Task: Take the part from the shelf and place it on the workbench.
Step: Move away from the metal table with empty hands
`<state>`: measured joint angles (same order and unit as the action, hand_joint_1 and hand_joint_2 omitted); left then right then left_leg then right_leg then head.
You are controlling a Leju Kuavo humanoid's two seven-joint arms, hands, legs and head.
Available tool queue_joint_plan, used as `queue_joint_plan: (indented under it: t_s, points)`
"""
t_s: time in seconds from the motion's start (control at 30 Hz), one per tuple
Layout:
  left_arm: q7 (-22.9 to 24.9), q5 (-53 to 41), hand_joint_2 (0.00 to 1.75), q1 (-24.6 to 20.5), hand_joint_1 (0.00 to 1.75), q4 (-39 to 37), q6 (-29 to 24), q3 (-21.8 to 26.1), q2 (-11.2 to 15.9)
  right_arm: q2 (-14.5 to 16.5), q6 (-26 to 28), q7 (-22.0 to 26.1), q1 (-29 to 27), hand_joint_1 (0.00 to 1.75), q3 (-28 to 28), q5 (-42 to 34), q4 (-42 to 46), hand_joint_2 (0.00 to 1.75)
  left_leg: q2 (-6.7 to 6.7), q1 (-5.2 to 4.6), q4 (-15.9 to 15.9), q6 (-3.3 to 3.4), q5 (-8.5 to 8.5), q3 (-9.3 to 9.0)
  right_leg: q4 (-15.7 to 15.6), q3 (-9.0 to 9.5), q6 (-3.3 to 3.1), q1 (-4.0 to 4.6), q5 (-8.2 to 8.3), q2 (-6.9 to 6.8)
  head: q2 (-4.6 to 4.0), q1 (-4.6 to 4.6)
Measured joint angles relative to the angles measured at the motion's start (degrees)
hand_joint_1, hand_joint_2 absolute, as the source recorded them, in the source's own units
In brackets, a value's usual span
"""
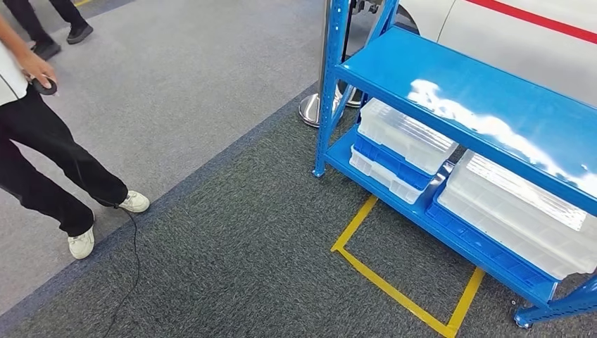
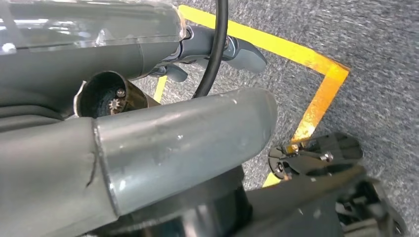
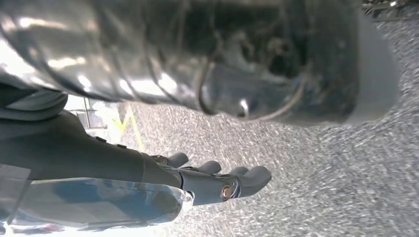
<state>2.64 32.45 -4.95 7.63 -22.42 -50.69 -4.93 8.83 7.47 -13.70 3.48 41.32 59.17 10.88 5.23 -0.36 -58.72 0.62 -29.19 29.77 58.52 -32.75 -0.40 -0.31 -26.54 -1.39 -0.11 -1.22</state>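
A blue metal shelf (image 1: 457, 84) stands at the right in the head view. Its top board is bare and shiny. On its lower board sit two clear lidded bins (image 1: 405, 134) (image 1: 521, 211), the nearer-left one stacked on a blue tray (image 1: 391, 160); I cannot make out any part inside them. My left hand (image 2: 197, 133) hangs over the carpet with its fingers (image 2: 237, 52) stretched out and nothing in it. My right hand (image 3: 207, 182) also hangs above the carpet, its fingers (image 3: 252, 175) straight and apart, holding nothing.
A person (image 1: 42, 141) in dark trousers stands at the left, holding a small dark object with a cable (image 1: 134, 260) trailing on the floor. Yellow tape (image 1: 394, 282) marks a square in front of the shelf. A chrome post base (image 1: 310, 109) stands by the shelf's left leg.
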Motion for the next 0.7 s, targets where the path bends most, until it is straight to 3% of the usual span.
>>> queue_joint_plan:
  t_s: [0.03, 0.1, 0.17, 0.2, 0.27, 0.3, 0.33, 0.4, 0.47, 0.5, 0.53, 0.6, 0.67, 0.7]
  points:
    - [0.0, 0.0, 0.0, 0.0, 0.0, 0.0, 0.0, 0.0, 0.0, 0.0, 0.0, 0.0, 0.0, 0.0, 0.0, 0.0, 0.0, 0.0, -1.43, 0.1, -1.8, -0.33, -1.29, 0.69, -0.2, 0.12, -0.33, -0.27, 0.21, 0.5, 0.0, 0.01]
    - [0.0, 0.0, 0.0, 0.1, 0.0, 0.0, 0.0, 0.0, 0.0, 0.0, 0.0, 0.0, 0.2, 0.0, 0.1, 0.0, 0.0, 0.0, -4.17, 0.43, -8.6, -0.84, -5.13, 3.74, -0.4, 0.06, -0.76, -0.48, 0.45, 1.6, 0.0, 0.03]
    - [0.0, 0.0, 0.0, 0.3, 0.0, 0.0, 0.0, 0.0, 0.0, 0.0, 0.0, 0.0, 0.2, 0.0, 0.2, 0.0, 0.0, 0.0, -4.71, 0.71, -15.2, -1.13, -7.45, 6.92, -0.2, -0.15, -0.83, -0.49, 0.51, 2.99, 0.0, 0.03]
    - [0.0, 0.0, 0.0, 0.4, 0.0, 0.0, 0.0, 0.0, 0.0, 0.0, 0.0, 0.0, 0.2, 0.0, 0.2, 0.0, 0.0, 0.0, -4.73, 0.84, -15.9, -1.23, -6.89, 7.36, -0.1, -0.19, -0.81, -0.52, 0.5, 3.75, 0.0, 0.03]
    - [0.0, 0.0, 0.0, 0.4, 0.0, 0.0, 0.0, 0.0, 0.0, 0.1, 0.0, 0.0, 0.2, 0.0, 0.3, 0.0, 0.0, 0.0, -5.37, 1.17, -10.7, -1.31, -2.84, 5.16, 0.2, -0.18, -0.63, -0.61, 0.43, 5.32, 0.0, 0.02]
    - [0.0, 0.0, 0.0, 0.4, 0.0, 0.0, 0.0, 0.0, 0.0, 0.1, 0.0, 0.0, 0.2, 0.0, 0.4, 0.0, 0.0, 0.0, -6.76, 1.36, -6.6, -1.27, -0.89, 3.39, 0.4, -0.25, -0.43, -0.66, 0.38, 6.01, 0.0, 0.02]
    - [0.0, 0.0, 0.0, 0.5, 0.0, 0.0, 0.0, 0.0, 0.0, 0.1, 0.0, 0.0, 0.2, 0.0, 0.4, 0.0, 0.0, 0.0, -8.16, 1.51, -3.1, -1.19, 0.35, 1.97, 0.7, -0.46, -0.12, -0.64, 0.34, 6.71, 0.0, 0.01]
    - [-0.1, 0.0, 0.0, 0.4, 0.0, 0.0, 0.0, 0.0, 0.0, 0.1, 0.0, 0.0, 0.2, 0.0, 0.4, 0.0, 0.0, 0.0, -9.89, 1.47, -0.1, -0.89, 0.75, 0.84, 0.9, -1.05, 0.76, -0.7, 0.49, 7.97, 0.0, 0.01]
    - [-0.1, 0.1, 0.0, 0.3, 0.0, 0.0, 0.0, 0.0, 0.0, 0.0, 0.0, 0.0, 0.0, 0.0, 0.4, 0.0, 0.0, 0.0, -8.78, 1.35, 0.4, -0.2, 0.97, 0.65, 0.7, -1.43, 1.67, -0.9, 0.78, 9.04, 0.0, 0.02]
    - [-0.1, 0.1, 0.0, 0.3, 0.0, 0.0, 0.0, 0.0, 0.1, 0.0, 0.0, 0.0, -0.1, 0.0, 0.4, 0.0, 0.0, 0.0, -8.07, 1.39, 0.7, 0.28, 1.22, 0.49, 1.1, -1.65, 1.98, -0.91, 0.52, 8.36, 0.0, 0.0]
    - [-0.1, 0.1, 0.0, 0.3, 0.0, 0.0, 0.0, 0.0, 0.0, 0.0, 0.0, 0.0, -0.1, 0.0, 0.4, 0.0, 0.0, 0.0, -7.3, 1.48, 1.1, 0.74, 1.47, 0.39, 2.5, -2.28, 2.19, -0.81, -0.42, 6.9, 0.0, -0.05]
    - [-0.1, 0.1, 0.0, 0.3, 0.0, 0.0, 0.0, 0.0, 0.0, 0.0, 0.0, 0.0, 0.0, 0.0, 0.4, 0.0, 0.0, 0.0, -5.65, 1.39, 1.4, 1.3, 1.66, 0.35, 8.6, -5.12, 2.49, -0.58, -4.08, 3.19, 0.0, -0.14]
    - [-0.1, 0.1, 0.0, 0.5, 0.0, 0.0, 0.0, 0.0, 0.1, 0.0, 0.0, 0.0, 0.1, 0.0, 0.4, 0.0, 0.0, 0.0, -3.85, 1.16, 1.4, 1.49, 1.56, 0.41, 15.5, -8.34, 2.75, -0.62, -7.05, 1.84, 0.0, -0.15]
    - [-0.1, 0.1, 0.0, 0.6, 0.0, 0.0, 0.0, 0.0, 0.1, 0.0, 0.0, 0.0, 0.1, 0.0, 0.4, 0.0, 0.0, 0.0, -3.01, 1.09, 1.4, 1.5, 1.47, 0.37, 16.7, -8.76, 2.79, -0.65, -7.02, 1.64, 0.0, -0.14]
